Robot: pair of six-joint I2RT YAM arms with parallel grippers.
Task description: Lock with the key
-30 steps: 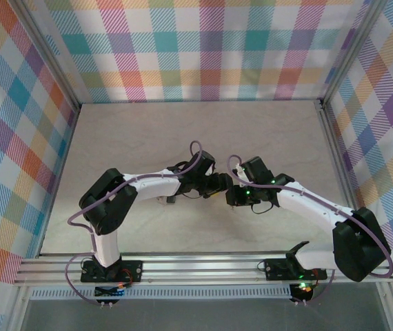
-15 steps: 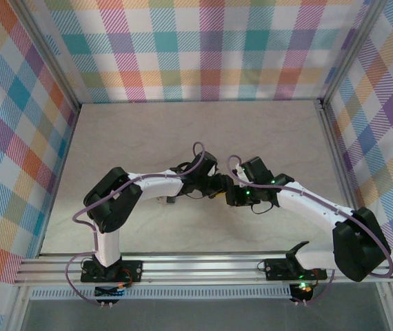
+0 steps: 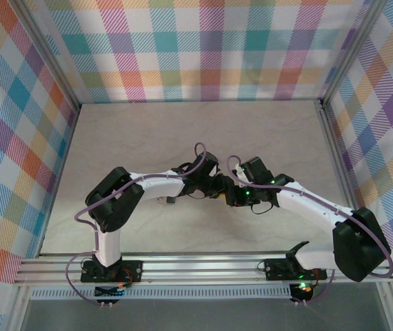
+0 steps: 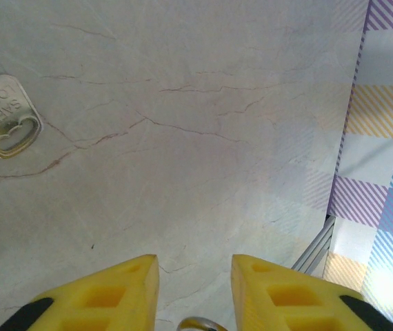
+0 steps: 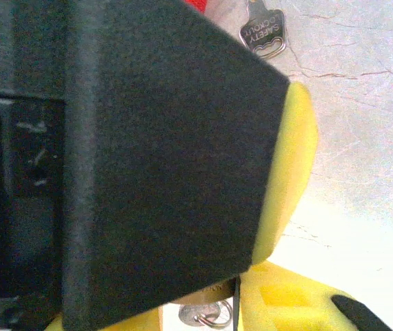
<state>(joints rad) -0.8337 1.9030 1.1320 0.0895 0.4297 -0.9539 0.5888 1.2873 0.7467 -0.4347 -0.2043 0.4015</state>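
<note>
Top camera first: the left arm [image 3: 156, 183] and the right arm [image 3: 300, 200] both reach in over the pale marble tabletop [image 3: 141, 138]. Their ends meet just beside each other near the middle. It's a dark tangle down there, so from up here I honestly can't tell how either set of jaws stands.

Left wrist cam is way clearer. The two yellow fingers [image 4: 117, 296] poke up from the bottom edge. The left jaws are apart, with a plain gap of tabletop between them. A sliver of a metal ring [image 4: 196, 324] peeks into that gap at the very bottom, and it doesn't look pinched from both sides. The key [image 4: 5, 118] is up at the left edge, well apart from the fingers. You get just its silver head, stamped SAFETY LOCKOUT. A plaid wall [image 4: 383, 138] runs down the right side.

Right wrist cam: a big black block [image 5: 148, 158] with a yellow edge sits right up against the lens, no idea what exactly. Above it the key's head is in view beside a scrap of something red [image 5: 214, 7]. Two yellow fingers show at the bottom, either side of the ring, the left one mostly hidden by the block. Can't tell whether the right jaws are clamped on anything.
</note>
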